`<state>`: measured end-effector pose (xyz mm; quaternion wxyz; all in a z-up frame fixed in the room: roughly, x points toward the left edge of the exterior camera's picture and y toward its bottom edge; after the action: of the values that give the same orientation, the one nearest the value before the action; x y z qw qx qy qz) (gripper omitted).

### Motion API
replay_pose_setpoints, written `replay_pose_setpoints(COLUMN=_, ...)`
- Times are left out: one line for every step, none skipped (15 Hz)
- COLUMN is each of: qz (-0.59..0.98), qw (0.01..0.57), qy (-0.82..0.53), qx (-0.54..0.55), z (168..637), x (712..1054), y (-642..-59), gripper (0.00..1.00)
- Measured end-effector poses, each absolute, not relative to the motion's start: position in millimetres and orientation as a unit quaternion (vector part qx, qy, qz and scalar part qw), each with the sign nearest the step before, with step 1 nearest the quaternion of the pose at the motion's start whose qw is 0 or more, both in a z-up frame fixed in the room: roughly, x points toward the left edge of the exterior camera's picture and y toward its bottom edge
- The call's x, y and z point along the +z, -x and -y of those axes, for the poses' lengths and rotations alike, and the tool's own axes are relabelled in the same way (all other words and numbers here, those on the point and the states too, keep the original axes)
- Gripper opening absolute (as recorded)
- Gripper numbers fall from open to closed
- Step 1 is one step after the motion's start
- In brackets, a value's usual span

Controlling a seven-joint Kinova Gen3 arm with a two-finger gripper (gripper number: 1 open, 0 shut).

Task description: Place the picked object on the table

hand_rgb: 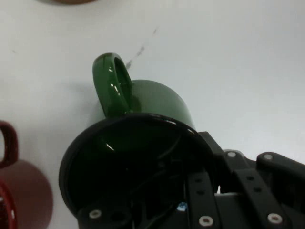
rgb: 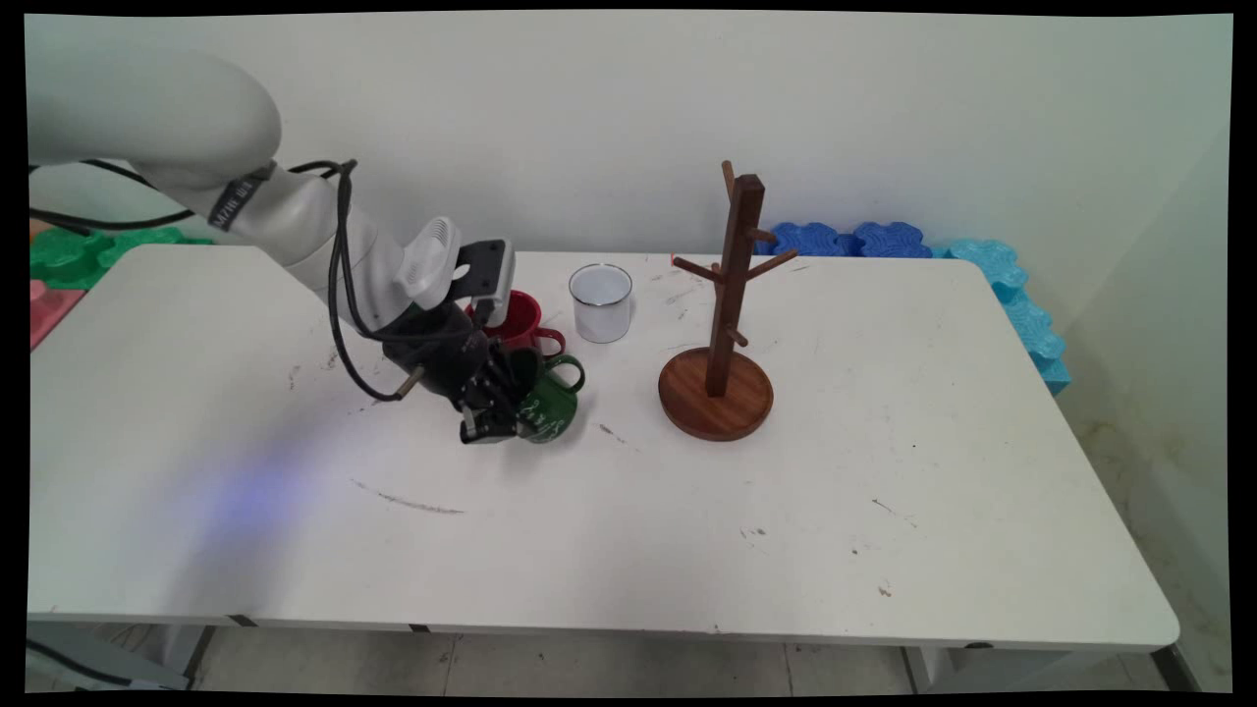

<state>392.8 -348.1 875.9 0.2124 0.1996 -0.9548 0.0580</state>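
Held tilted just above the white desk (rgb: 805, 511) just in front of a red mug (rgb: 518, 320) and left of a wooden mug tree (rgb: 722, 324), a green mug (rgb: 548, 405) was gripped at its rim by the closed gripper (rgb: 488, 424).

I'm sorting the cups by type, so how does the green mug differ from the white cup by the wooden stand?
The green mug is dark green with a looped handle; the white cup shows no handle from here. The gripper is at the green mug's rim, with a finger inside, while the white cup stands alone, untouched. The green mug is nearer the table's front, the white cup farther back. Both are open-topped.
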Motion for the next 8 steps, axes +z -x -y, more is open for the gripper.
replay_pose_setpoints(qz=0.958, qw=0.205, qy=-0.191, qx=0.060, z=349, x=874, y=-394, gripper=0.00)
replay_pose_setpoints(qz=0.961, qw=0.198, qy=-0.183, qx=0.062, z=350, x=871, y=-394, gripper=0.00)
replay_pose_setpoints(qz=0.963, qw=0.192, qy=-0.176, qx=0.064, z=351, x=869, y=-395, gripper=0.00)
replay_pose_setpoints(qz=0.966, qw=0.185, qy=-0.166, qx=0.066, z=352, x=867, y=-395, gripper=0.00)
replay_pose_setpoints(qz=0.968, qw=0.180, qy=-0.161, qx=0.067, z=352, x=866, y=-395, gripper=0.00)
replay_pose_setpoints(qz=0.970, qw=0.175, qy=-0.153, qx=0.068, z=352, x=863, y=-396, gripper=0.00)
replay_pose_setpoints(qz=0.972, qw=0.170, qy=-0.146, qx=0.069, z=353, x=862, y=-396, gripper=0.00)
replay_pose_setpoints(qz=0.974, qw=0.165, qy=-0.138, qx=0.070, z=353, x=860, y=-396, gripper=0.00)
